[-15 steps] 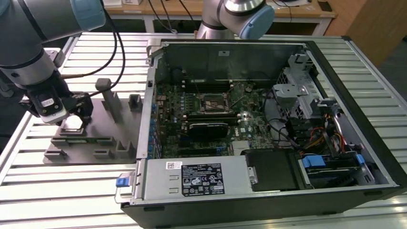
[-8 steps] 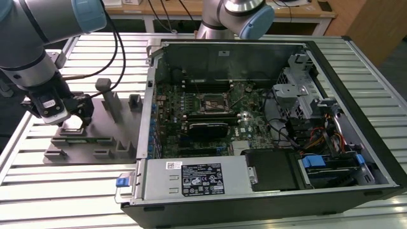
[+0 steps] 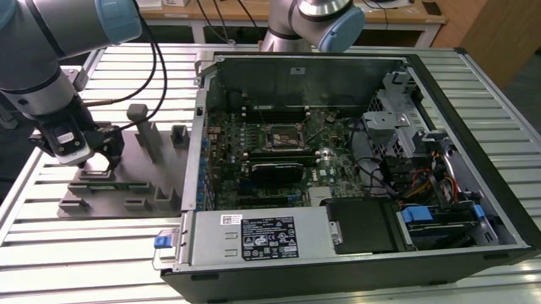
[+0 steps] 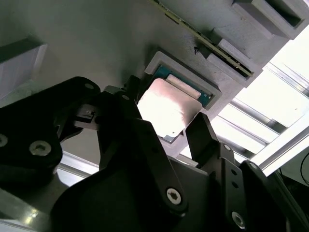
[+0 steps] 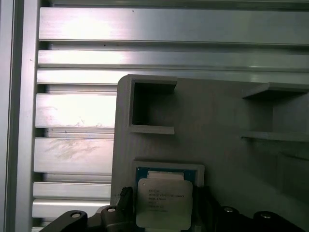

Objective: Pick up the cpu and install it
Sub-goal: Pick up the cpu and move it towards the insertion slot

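— What is the gripper (image 4: 166, 116) doing?
— Starting to close on the cpu (image 5: 164, 203) from two opposite edges, at the square pocket of the grey fixture tray (image 5: 217, 121).
— And farther off?
— The open computer case (image 3: 422, 82), well apart, with its motherboard socket (image 3: 283, 136) mid-board.

Slatted aluminium table (image 3: 93, 253), grey plastic fixture tray (image 3: 110, 197) with upright posts by its edge at the exterior view's left, open computer case (image 3: 338, 76) just beside it, spanning toward the opposite edge
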